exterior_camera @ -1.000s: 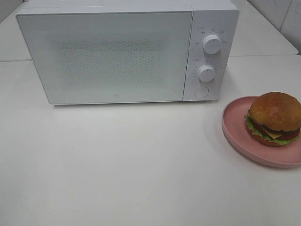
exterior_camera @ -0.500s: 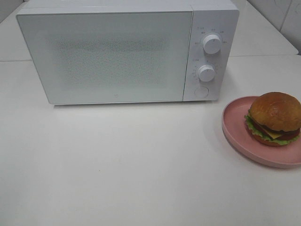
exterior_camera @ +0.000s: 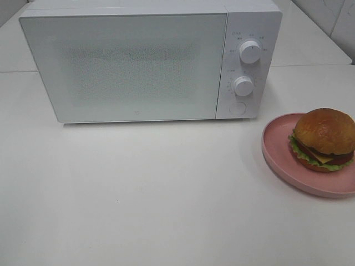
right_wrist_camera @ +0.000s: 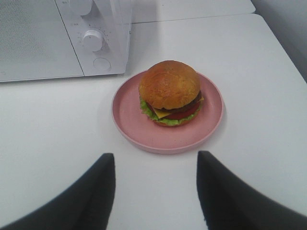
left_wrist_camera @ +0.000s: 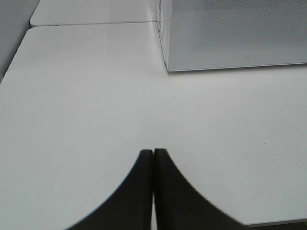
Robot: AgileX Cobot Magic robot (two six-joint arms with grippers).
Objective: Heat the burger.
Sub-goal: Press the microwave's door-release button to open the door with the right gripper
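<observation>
- Burger (exterior_camera: 324, 138): round, no long axis; sits on plate (exterior_camera: 275, 148), 4 o'clock of microwave (exterior_camera: 127, 66).
- Right gripper (right_wrist_camera: 156, 158): jaws wide, burger at its 12 o'clock; nearer arm.
- Left gripper (left_wrist_camera: 153, 154): jaws pressed together, empty.

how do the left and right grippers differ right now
The left gripper is shut, its fingers pressed together; the right gripper is open, its fingers well apart. The left gripper faces the table beside the microwave; the right gripper faces the burger on its pink plate. Both have dark fingers and hold nothing.
</observation>
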